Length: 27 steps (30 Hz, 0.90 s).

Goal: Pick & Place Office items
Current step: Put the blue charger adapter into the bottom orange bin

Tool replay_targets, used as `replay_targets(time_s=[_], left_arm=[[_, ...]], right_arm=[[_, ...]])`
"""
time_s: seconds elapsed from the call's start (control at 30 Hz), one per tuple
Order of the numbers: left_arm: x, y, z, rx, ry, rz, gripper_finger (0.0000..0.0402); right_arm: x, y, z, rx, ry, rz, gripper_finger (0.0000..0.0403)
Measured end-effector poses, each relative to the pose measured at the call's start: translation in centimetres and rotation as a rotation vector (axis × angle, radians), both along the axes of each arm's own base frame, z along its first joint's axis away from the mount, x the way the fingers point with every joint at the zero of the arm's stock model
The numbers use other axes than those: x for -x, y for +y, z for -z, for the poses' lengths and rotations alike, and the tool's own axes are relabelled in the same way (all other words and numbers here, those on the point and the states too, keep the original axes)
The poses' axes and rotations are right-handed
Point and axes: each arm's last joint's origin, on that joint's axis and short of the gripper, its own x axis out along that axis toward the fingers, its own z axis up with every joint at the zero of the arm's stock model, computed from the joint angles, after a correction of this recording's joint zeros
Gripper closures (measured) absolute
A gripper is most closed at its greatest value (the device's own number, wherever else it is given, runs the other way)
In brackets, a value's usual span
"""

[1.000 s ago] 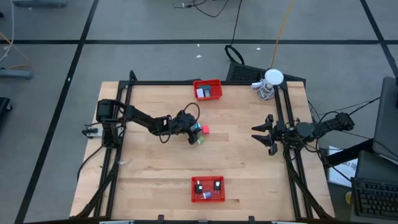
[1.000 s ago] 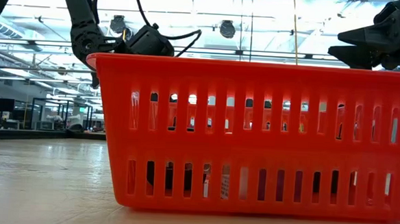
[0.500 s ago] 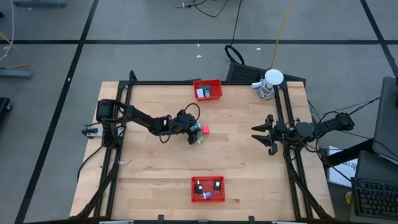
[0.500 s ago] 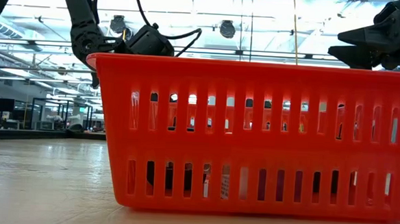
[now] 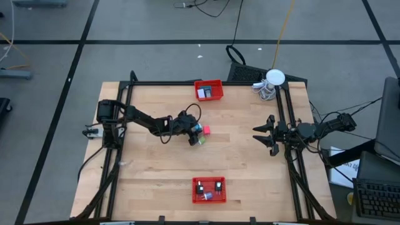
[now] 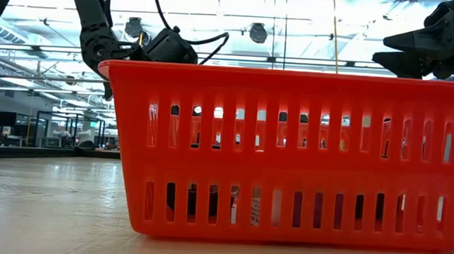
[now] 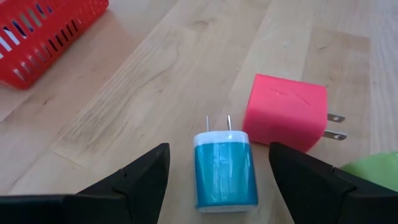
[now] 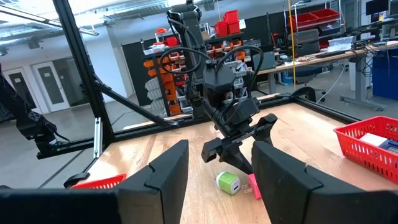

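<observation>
A teal charger plug (image 7: 225, 169) lies flat on the wooden table, prongs pointing away from my left gripper (image 7: 219, 152). That gripper is open, one finger on either side of the plug with a gap on both sides. A pink charger plug (image 7: 285, 112) lies just beyond the teal one, and a green one (image 7: 373, 171) shows at the picture's edge. In the high view my left gripper (image 5: 192, 132) is near the table's middle, beside the pink (image 5: 205, 130) and green (image 5: 201, 141) plugs. My right gripper (image 5: 262, 134) waits open and raised at the table's right edge.
A red mesh basket (image 5: 209, 90) with a white item stands at the far edge. A second red basket (image 5: 208, 190) holding small items stands at the near edge and fills the low view (image 6: 288, 153). A white round object with coiled cable (image 5: 272, 80) sits at the far right corner.
</observation>
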Motion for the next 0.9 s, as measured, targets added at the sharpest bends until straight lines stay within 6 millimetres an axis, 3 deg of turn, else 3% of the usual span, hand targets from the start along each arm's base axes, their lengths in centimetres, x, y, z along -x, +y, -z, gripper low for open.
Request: replay_targets(time_s=[0.3,0.6,0.9], left_arm=[[0.0,0.0,0.0,0.003,0.001,-0.003,0.0128],[-0.4,-0.1,2.3,0.026,-0.001,-0.017,0.0128],[-0.3,-0.2,1.3,-0.011,0.004,0.012,0.0128]], right_arm=[[0.0,0.0,0.0,0.000,0.000,0.000,0.0238],[0.0,0.0,0.0,0.000,-0.001,0.000,0.0238],[0.0,0.0,0.0,0.000,0.000,0.000,0.0238]])
